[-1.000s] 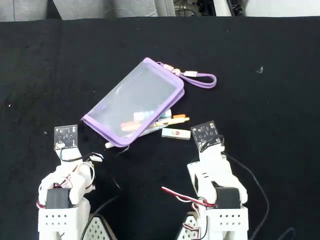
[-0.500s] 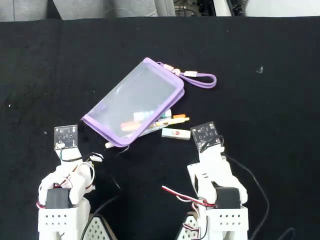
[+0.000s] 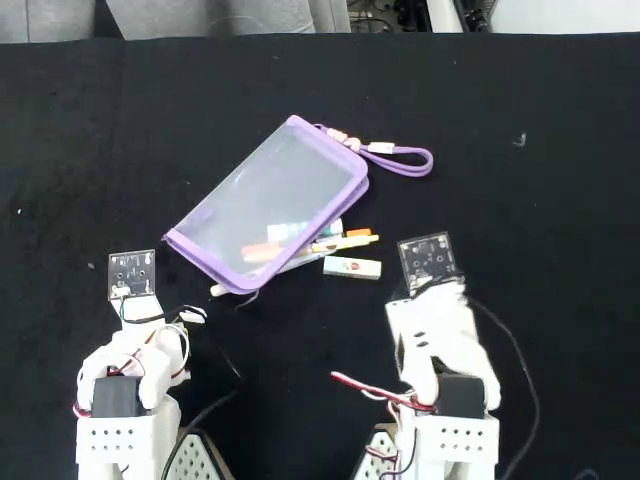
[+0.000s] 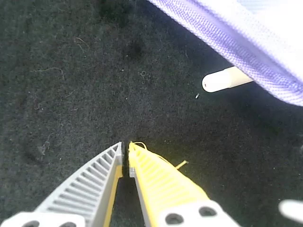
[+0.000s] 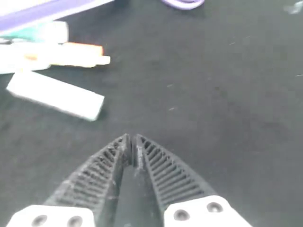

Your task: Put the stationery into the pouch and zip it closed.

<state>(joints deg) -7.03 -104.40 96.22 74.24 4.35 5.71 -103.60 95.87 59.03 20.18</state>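
Left claw (image 4: 127, 149) and right claw (image 5: 132, 142), both closed and empty, over the black table (image 3: 560, 200) near the purple pouch (image 3: 270, 200).

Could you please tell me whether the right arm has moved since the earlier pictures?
Yes. The right arm has swung to the picture's right, away from the eraser.

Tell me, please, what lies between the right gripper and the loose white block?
Bare black tablecloth: in the right wrist view, nothing lies between the right gripper and the white block.
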